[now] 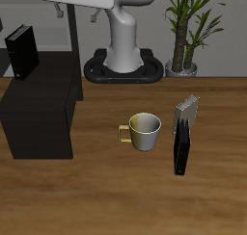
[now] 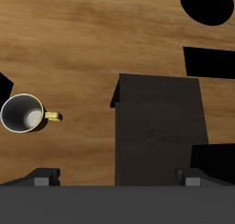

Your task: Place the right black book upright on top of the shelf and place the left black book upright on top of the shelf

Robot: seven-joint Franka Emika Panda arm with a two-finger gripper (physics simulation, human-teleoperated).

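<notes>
Jaws were spread wide with nothing between them; gripper (image 2: 117, 178) hung high over the shelf (image 2: 161, 127) looking straight down. It was only partly in frame in the exterior view.

Right black book (image 1: 21, 48) was standing upright on the shelf (image 1: 39, 109), on the top's back part, so I'd judge half the task done.

Left black book (image 1: 180, 143) was on the table (image 1: 116, 195), on edge and upright, well apart from the shelf with the mug (image 1: 145, 131) in between. A grey book-like slab (image 1: 188, 111) stood just behind it, close or touching; I couldn't tell which.

Handling, as a judgement:
- rigid thin hardcover, light, won't flex under a pinch
- matte covers, probably decent friction, but a thin slab will pivot in the fingers if held off-centre
- best hold: from above, fingers on the two broad covers, near the middle of the top edge, so it hangs plumb and lands upright
- narrow footprint, so it tips easily; set it down square and release gently
- the grey slab crowds one end, so keep the pinch clear of it

Containers: the mug (image 2: 23, 115) was upright, handle pointing toward the shelf, nothing visible inside. Potted plant (image 1: 188, 27) sat at the back beside the robot base, out of the way
</notes>
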